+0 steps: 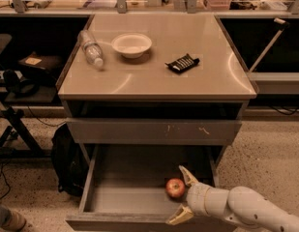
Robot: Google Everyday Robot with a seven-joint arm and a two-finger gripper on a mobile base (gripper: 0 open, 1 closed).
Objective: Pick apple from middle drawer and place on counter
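The apple (pixel 175 187), small and red, lies on the grey floor of the open middle drawer (pixel 125 199), right of centre and near its front. My gripper (pixel 181 196) reaches in from the lower right. It is open, with one tan finger (pixel 187 176) just behind and right of the apple and the other (pixel 178 215) at the drawer's front edge. The apple sits between the fingers, close to them; I cannot tell if they touch it. The beige counter (pixel 158 76) is above, on top of the cabinet.
On the counter are a white bowl (pixel 132 45), a clear plastic bottle (pixel 92 48) lying on its side, and a black packet (pixel 182 63). A shut grey drawer front with pale scratches (pixel 154 131) sits above the open drawer. A black bag (pixel 66 161) leans left of the cabinet.
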